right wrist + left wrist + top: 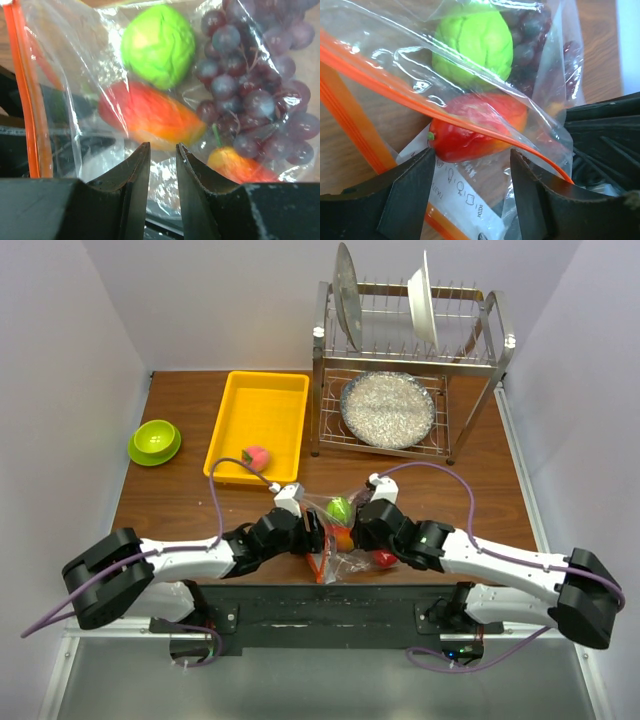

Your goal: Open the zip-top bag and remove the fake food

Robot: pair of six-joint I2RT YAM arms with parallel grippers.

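Two grippers at one zip-top bag [350,552], lower centre of the overhead frame; four toy pieces inside, one out.

Right gripper [162,147]: fingers drawn almost together over the bag's clear film, a gap still between them. Left gripper [470,159]: jaws spread wide either side of the orange-red elongated piece [475,132], whose stem end pokes past the orange zip strip [370,79]. The strip's halves lie apart, so the mouth is judged open and this piece the likely next pick. Green round fruit [472,42] and grape bunch [255,85] sit deeper, tomato [384,558] at the bag's lower right. Pink peach [256,455] lies in the yellow tray [240,405], upper left.
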